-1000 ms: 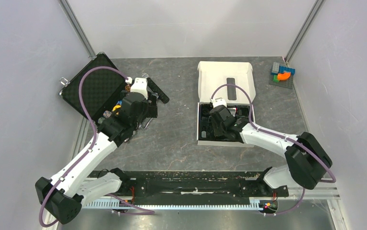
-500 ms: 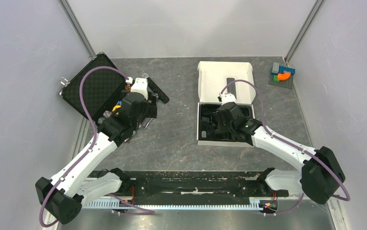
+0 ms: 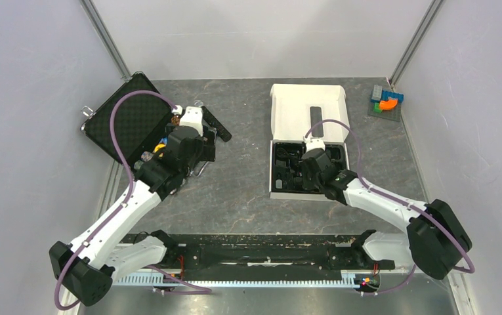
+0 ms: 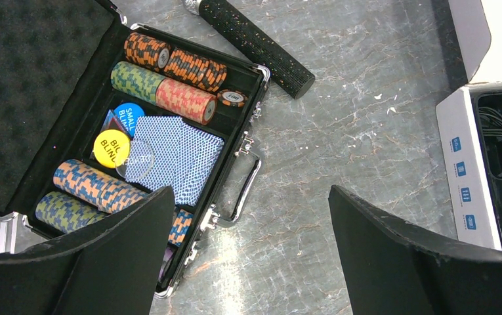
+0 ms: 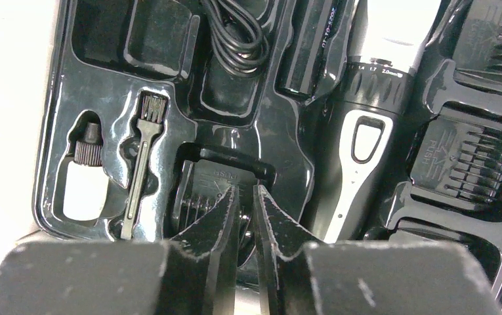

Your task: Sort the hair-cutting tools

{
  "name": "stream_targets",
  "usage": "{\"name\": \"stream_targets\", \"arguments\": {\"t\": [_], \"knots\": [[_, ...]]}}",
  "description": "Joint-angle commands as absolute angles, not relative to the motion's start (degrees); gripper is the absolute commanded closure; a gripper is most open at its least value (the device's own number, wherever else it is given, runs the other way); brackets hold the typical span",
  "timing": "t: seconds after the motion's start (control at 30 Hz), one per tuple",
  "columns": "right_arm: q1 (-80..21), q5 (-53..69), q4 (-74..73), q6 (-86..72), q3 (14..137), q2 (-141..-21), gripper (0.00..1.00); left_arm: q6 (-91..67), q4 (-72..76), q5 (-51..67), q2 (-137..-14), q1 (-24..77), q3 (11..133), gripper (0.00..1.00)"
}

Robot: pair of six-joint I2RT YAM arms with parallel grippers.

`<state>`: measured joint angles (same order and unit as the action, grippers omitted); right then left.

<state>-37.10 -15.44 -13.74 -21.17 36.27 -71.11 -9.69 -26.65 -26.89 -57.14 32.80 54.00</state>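
Right jaws have narrowed almost shut over a comb [image 5: 202, 187] seated in the tray [image 5: 281, 144]: pick or release, unclear. Left jaws open.

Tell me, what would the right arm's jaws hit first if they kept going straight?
Probably the black comb attachment seated in the tray, just ahead of the right gripper; it looks close, but depth is unclear.

The right gripper [image 5: 245, 191] hides the near part of a comb attachment [image 5: 199, 190]; whether it pinches it is unclear. The clipper's [image 5: 366, 131] far end and the microphone's [image 4: 254, 42] head are cut off.
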Motion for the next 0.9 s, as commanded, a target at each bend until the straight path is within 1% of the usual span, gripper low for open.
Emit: {"name": "stream_targets", "arguments": {"t": [0.0,0.13,0.2,0.27,0.33,0.4,0.5,0.6,0.73,0.87], "knots": [[-36.37,-15.22,-15.08,-19.82,38.92,-70.14,0.83,-8.23,-24.26,-27.69,-57.21,32.52,54.05,0.06],[-33.57,-15.98,-17.71,-17.49,42.99,-67.16,0.74,-8.50,-24.39,-26.80,-57.43,32.52,54.20,0.06],[-31.38,-17.07,-18.67,-16.07,44.09,-65.19,0.67,-8.61,-24.61,-26.33,-57.64,32.52,54.38,0.06],[-28.54,-19.40,-19.65,-14.56,44.09,-63.15,0.54,-8.79,-24.78,-25.72,-57.85,32.52,54.57,0.06],[-25.52,-21.90,-20.65,-12.95,43.16,-61.15,0.39,-8.96,-25.02,-24.94,-58.15,32.52,54.74,0.06],[-21.37,-22.15,-21.42,-11.71,41.50,-59.56,0.32,-9.12,-25.35,-24.28,-58.59,32.52,55.05,0.06],[-13.81,-18.93,-21.30,-11.03,37.68,-57.52,0.32,-9.23,-25.92,-23.75,-59.09,32.52,55.45,0.06],[-7.71,-14.02,-19.22,-11.12,33.72,-56.22,0.34,-9.23,-26.02,-23.65,-59.21,32.52,55.55,0.06],[-2.49,-7.76,-14.59,-10.62,30.58,-56.42,0.43,-9.32,-26.05,-23.25,-59.18,32.52,55.55,0.06],[-0.69,-2.45,-11.37,-9.95,30.10,-58.66,0.54,-9.23,-26.10,-23.28,-58.99,32.52,55.55,0.06]]}}
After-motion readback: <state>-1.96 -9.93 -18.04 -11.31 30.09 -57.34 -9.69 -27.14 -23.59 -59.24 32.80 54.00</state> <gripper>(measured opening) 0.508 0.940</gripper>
